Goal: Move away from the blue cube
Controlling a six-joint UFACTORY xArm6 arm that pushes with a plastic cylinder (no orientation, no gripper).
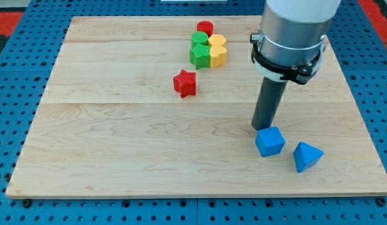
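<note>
Blocks lie scattered on a pale wooden board (pixel 118 156) that rests on a blue pegged surface (pixel 12 94). No container shows anywhere; every block sits bare on the wood.

Taking the blue cube (pixel 269 141) as the landmark: it sits low on the view's right part of the board. My tip (pixel 264 128) comes down just above it, at its upper left edge, touching it or a hair apart; I cannot tell which. The tip is a plain dark rod under a grey cylinder (pixel 293 31), with nothing to open or close, and it holds nothing.

Just to the view's right of the blue cube, slightly lower, lies a blue pyramid-like block (pixel 306 156), apart from it by a narrow gap.

Well up and to the view's left of the blue cube sits a red star block (pixel 185 83), alone. Farther up, near the board's top edge, a tight cluster stands: a red cylinder (pixel 205 28) at the top, two green blocks (pixel 199 53) below it, and two yellow blocks (pixel 217 51) pressed against their right side.
</note>
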